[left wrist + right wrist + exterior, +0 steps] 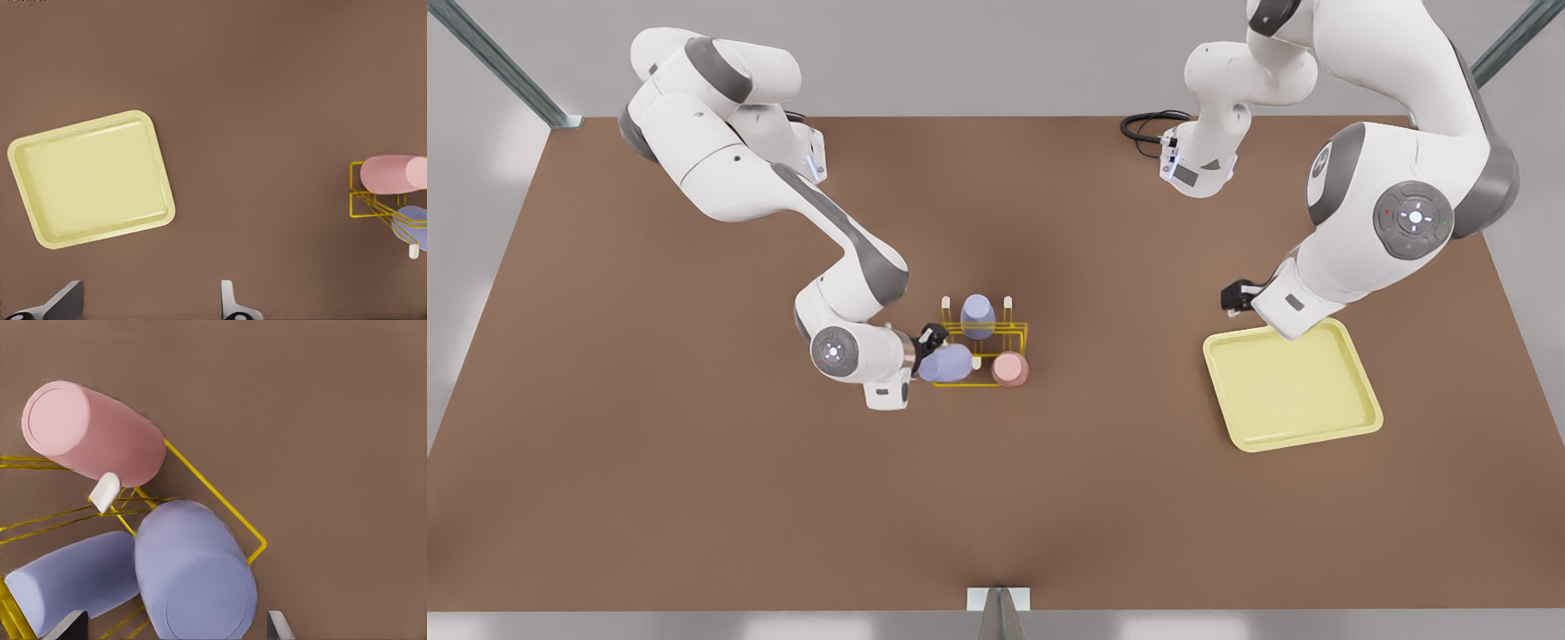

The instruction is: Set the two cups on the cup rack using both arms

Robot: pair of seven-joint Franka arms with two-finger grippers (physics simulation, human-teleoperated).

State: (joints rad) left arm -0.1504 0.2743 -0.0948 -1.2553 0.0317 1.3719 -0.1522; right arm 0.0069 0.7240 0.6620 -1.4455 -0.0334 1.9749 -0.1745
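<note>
The right arm, on the front view's left, reaches from the table's far corner down to the cup rack (pixel 1014 336) at the table's centre. Its forearm is folded low and its wrist is turned sideways, so that the right gripper (pixel 932 339) comes at the rack from 9 o'clock. In the right wrist view its fingers (pixel 279 627) stand apart, wider than the lavender cup (pixel 197 577) lying tilted between them. One finger is just beside the cup's wall and the other is clear of it, so no grip shows.

That cup sits at the rack's 8 o'clock corner, base toward the wrist camera. The salmon pink cup (pixel 1010 369) sits on the rack at 4 o'clock, beside a white-tipped peg (pixel 105 491). A second lavender cup (pixel 978 316) stands on the rack at 12 o'clock.

The left arm waits on the front view's right, elbow high and forearm sloping down. The left gripper (pixel 1234 298) hangs just off the 11 o'clock corner of the pale-yellow tray (pixel 1232 418). Its fingers (pixel 229 303) are spread wide over bare brown table (pixel 694 498), with nothing between them, well apart from the rack.
</note>
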